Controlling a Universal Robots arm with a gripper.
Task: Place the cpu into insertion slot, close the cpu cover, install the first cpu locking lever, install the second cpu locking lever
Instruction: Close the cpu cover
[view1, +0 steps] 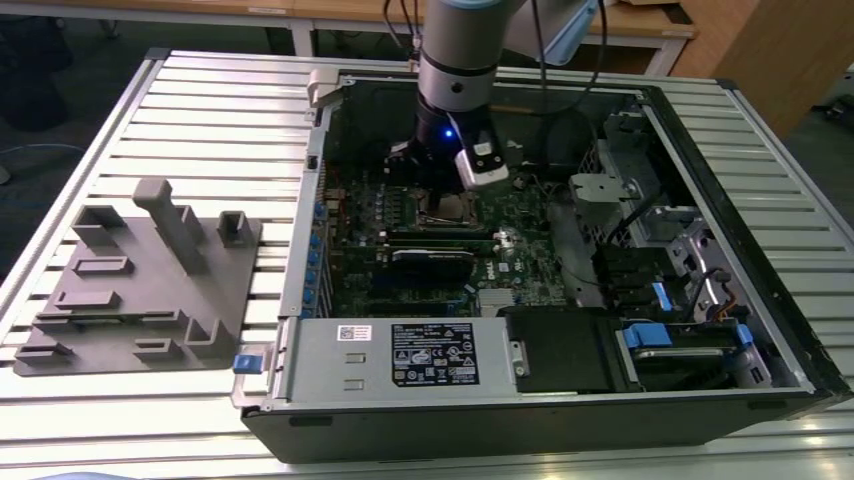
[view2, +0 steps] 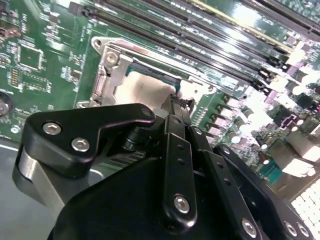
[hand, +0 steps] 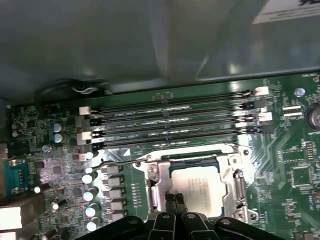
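Poised with gripper (hand: 175, 204) pinched narrow at the insertion slot (hand: 155, 175) rim, cpu (hand: 197, 187) seated inside, cpu cover (hand: 236, 172) apparently lowered. Seemingly at the first-lever step; calls for fine aim at the thin wire lever (hand: 120, 163) alongside.

Exterior view: mounted high and off the arm, angled down over the whole open computer case (view1: 561, 400) on the slatted surface (view1: 200, 90). Both wrist views: close above the motherboard (hand: 285, 150), sharing the insertion slot (hand: 236, 182) (view2: 106, 80) and the memory slots (hand: 170, 120) beyond.

Silver-grey arm (view1: 461, 40) with black ring, blue wrist light (view1: 450, 130), white wrist camera (view1: 481, 165), black pincer (view2: 177, 102) links, silver screws (view2: 182, 202)
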